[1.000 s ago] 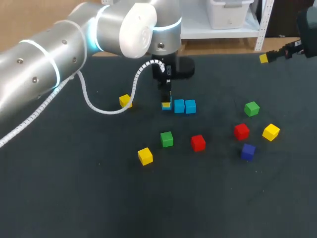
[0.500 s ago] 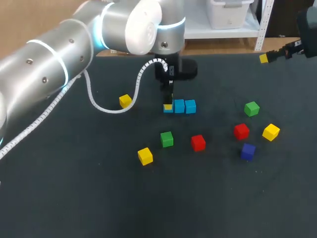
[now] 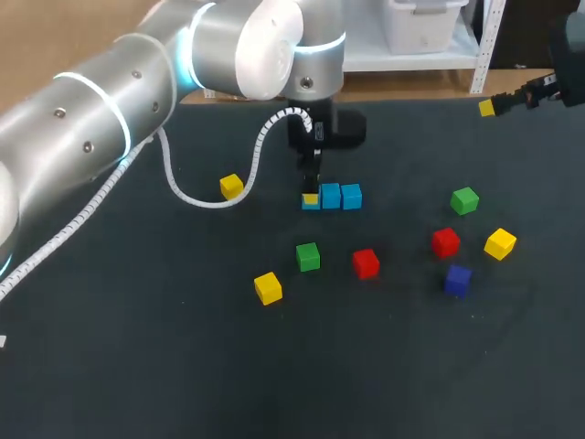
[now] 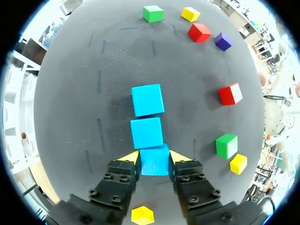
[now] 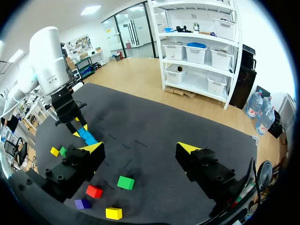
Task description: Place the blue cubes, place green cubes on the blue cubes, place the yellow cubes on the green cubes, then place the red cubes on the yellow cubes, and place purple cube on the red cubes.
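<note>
Left jaws closed on a blue cube (image 4: 154, 160), pinching opposite flat faces, down at the bench (image 4: 70, 117). Two more blue cubes (image 4: 146, 132) lie in line directly ahead. Judged light, rigid and smooth: grip square across parallel faces, mid-height. Right jaws open, empty.

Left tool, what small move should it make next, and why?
Probably open the left tool and lift straight up. Its fingers clamp the near blue cube, which appears to rest on the table, seemingly against the middle blue cube and in line with the far blue cube, so the blue row looks finished.
</note>
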### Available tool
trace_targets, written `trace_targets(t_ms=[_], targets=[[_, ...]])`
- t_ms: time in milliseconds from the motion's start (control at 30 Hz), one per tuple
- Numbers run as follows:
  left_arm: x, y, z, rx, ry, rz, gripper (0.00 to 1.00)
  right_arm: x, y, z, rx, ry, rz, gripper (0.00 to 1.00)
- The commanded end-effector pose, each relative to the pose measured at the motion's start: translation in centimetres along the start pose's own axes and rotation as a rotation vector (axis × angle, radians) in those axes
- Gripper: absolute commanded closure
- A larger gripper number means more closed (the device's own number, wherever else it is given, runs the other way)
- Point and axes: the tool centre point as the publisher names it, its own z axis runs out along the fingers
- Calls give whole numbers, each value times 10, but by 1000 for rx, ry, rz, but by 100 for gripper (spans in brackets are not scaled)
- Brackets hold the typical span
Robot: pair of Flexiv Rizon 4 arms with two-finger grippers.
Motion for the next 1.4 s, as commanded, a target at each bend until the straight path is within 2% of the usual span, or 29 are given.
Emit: trace_targets(t_ms=[33,1000,1033,1067,1200,1400], targets=[[0,1,1,11,4,-3,100,0,-1,1,-4,-3,-1,0],[0,-2,4,32,-9,-29,100,0,-1,1,-4,-3,-1,0],[0,-2,4,32,-9,-29,99,0,-1,1,-4,-3,-1,0],[0,-2,4,30,-9,-29,93,0,-1,1,-4,-3,-1,0],[-1,0,4,16,-8,-32,86,0,-1,1,-4,-3,-1,0],[-1,2,3,5,-10,-35,84,0,-1,1,-4,-3,-1,0]])
